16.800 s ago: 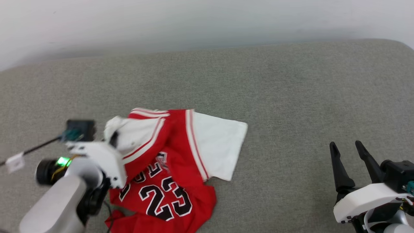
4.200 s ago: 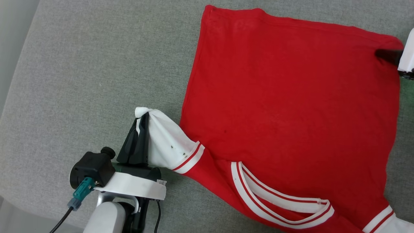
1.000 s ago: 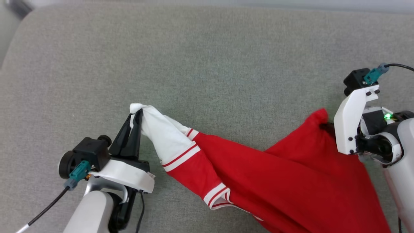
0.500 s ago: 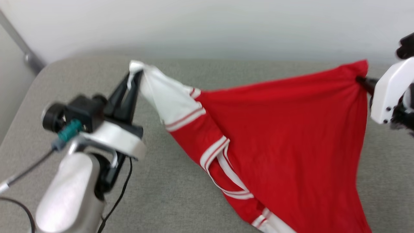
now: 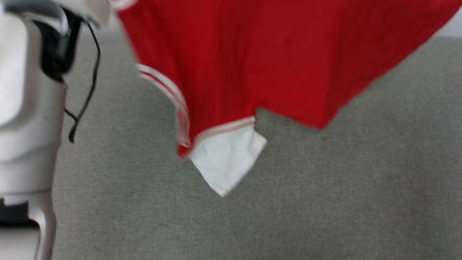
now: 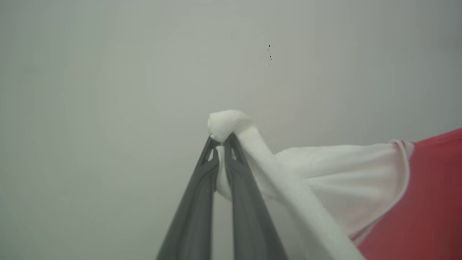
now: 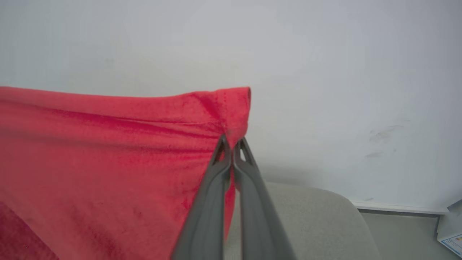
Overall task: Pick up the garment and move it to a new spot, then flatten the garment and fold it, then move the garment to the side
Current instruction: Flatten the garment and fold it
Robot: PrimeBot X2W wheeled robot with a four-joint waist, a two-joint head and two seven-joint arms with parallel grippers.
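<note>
The garment (image 5: 252, 54), a red jersey shirt with white sleeves, hangs in the air above the grey cushion (image 5: 325, 198), its plain red side toward the head camera. One white sleeve (image 5: 225, 159) dangles at its lowest point. In the left wrist view my left gripper (image 6: 221, 141) is shut on the bunched end of the other white sleeve (image 6: 325, 169). In the right wrist view my right gripper (image 7: 231, 142) is shut on a red corner of the garment (image 7: 108, 151). My pale left forearm (image 5: 25, 108) fills the left edge of the head view.
A black cable (image 5: 85, 97) hangs off the left arm. A pale wall (image 7: 325, 72) stands behind the cushion, whose rounded right end (image 7: 317, 224) shows below the right gripper. Floor and a white box corner (image 7: 451, 231) lie at far right.
Both arms have risen, lifting the garment clear of the cushion so it hangs spread between them. The grippers have passed out of the top of the head view.
</note>
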